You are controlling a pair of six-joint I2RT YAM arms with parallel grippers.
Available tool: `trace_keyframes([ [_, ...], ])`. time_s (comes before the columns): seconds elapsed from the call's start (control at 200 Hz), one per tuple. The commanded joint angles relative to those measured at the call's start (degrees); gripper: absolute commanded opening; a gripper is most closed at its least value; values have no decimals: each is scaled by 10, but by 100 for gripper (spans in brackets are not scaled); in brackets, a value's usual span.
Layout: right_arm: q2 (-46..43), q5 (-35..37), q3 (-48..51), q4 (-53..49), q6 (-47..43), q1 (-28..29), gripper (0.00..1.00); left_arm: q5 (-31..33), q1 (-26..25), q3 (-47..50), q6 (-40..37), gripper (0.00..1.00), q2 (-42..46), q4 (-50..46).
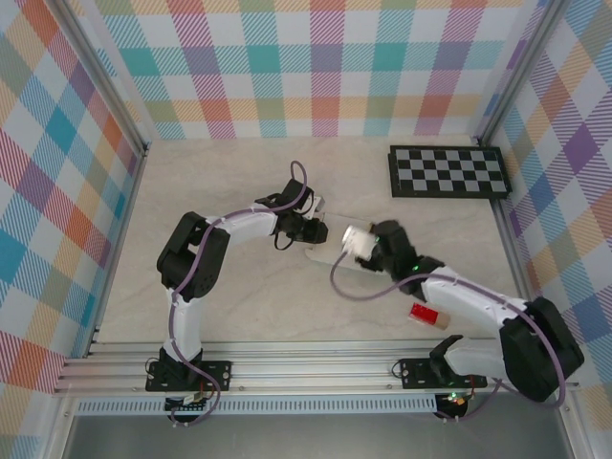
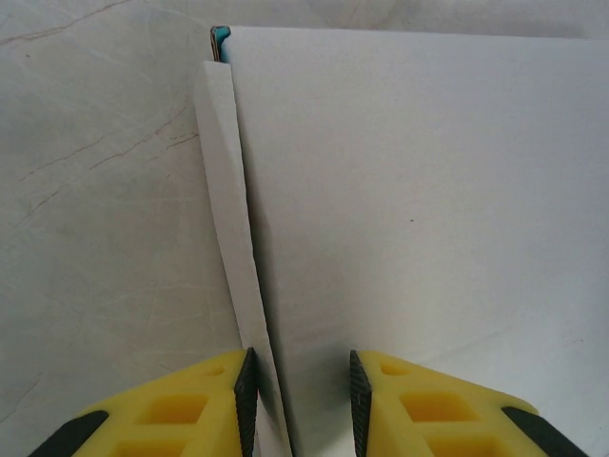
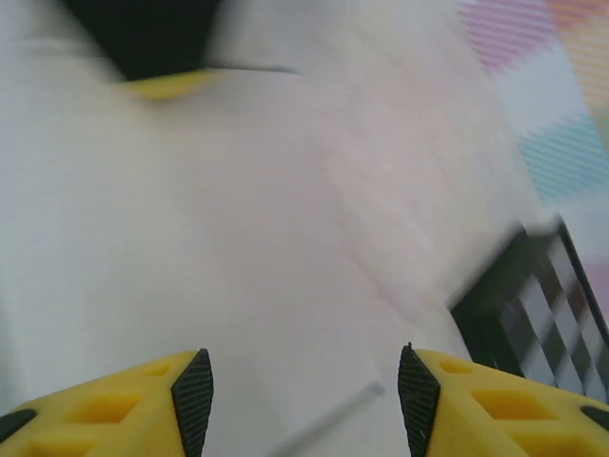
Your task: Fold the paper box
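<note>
The paper box [image 1: 328, 254] lies flat and white on the table between the two arms. In the left wrist view its white face [image 2: 409, 190] reaches far to the right, a narrow flap [image 2: 228, 209] runs along its left edge, and a bit of teal [image 2: 221, 38] shows at the far corner. My left gripper [image 2: 303, 395] [image 1: 314, 229] is partly open and straddles that edge, its left pad against the flap. My right gripper [image 3: 304, 390] [image 1: 346, 241] hangs open over a blurred white surface with nothing between its pads.
A black-and-white checkerboard [image 1: 448, 172] [image 3: 533, 314] lies at the back right. A small red block [image 1: 424, 314] sits by the right arm. Plaid walls close in the table on three sides. The left gripper's yellow finger [image 3: 171, 86] shows ahead of the right gripper.
</note>
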State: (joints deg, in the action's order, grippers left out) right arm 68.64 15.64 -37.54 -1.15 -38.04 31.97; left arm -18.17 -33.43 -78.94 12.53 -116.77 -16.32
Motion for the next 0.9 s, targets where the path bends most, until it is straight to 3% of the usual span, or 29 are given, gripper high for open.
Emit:
trace_keyframes([
  [0.0,-16,-20,-97,-187,366,-56,56,13,5,29,-8,33,3,-59],
  [0.13,8,-46,-126,-335,601,-72,57,16,5,30,-6,33,11,-57],
  [0.295,22,-153,-31,-278,743,-101,58,16,5,32,-1,33,17,-57],
  [0.44,69,-203,-7,-227,728,-111,58,22,5,41,-1,33,27,-58],
  [0.665,95,-150,-29,-236,681,-110,54,21,5,47,0,33,31,-54],
  [0.895,160,-158,-69,-211,669,-110,46,14,3,43,3,33,28,-55],
])
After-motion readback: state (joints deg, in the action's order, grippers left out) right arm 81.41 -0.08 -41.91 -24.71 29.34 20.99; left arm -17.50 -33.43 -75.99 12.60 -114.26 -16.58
